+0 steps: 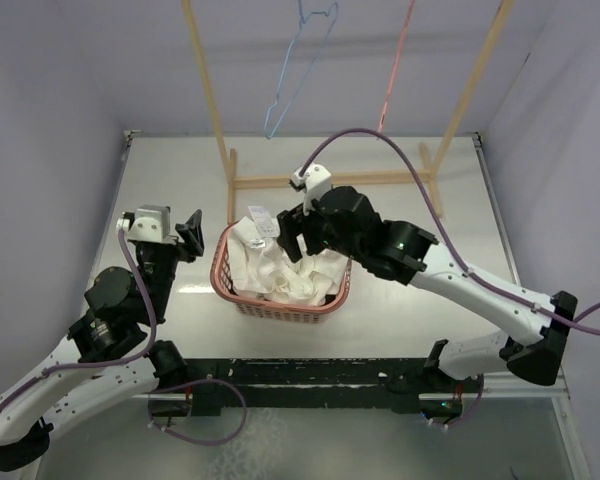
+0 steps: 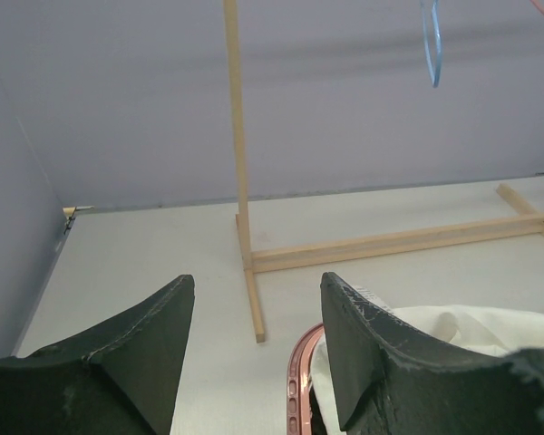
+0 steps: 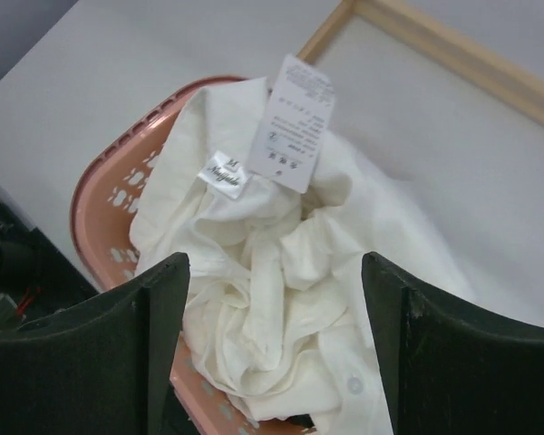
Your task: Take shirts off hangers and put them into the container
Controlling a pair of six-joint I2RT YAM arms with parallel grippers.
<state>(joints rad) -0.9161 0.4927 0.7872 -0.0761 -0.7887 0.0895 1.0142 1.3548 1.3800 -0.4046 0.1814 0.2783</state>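
A crumpled white shirt (image 1: 280, 265) (image 3: 254, 227) (image 2: 471, 326) fills the salmon-pink container (image 1: 280, 308) (image 3: 100, 199) (image 2: 299, 381), with its care labels (image 3: 295, 122) turned up. My right gripper (image 1: 288, 238) (image 3: 276, 272) hangs open just above the shirt, its jaws spread wide with nothing between them. Left of the container, my left gripper (image 1: 192, 235) (image 2: 257, 290) is open and empty, raised off the table. Two bare hangers hang from the rack above, one light blue (image 1: 300, 70) (image 2: 431, 41) and one pink (image 1: 398, 60).
The wooden rack (image 1: 330, 180) (image 2: 236, 136) (image 3: 435, 45) stands on the white table just behind the container, its poles rising on both sides. Lilac walls close in the table on the left, back and right. Purple cables loop over both arms.
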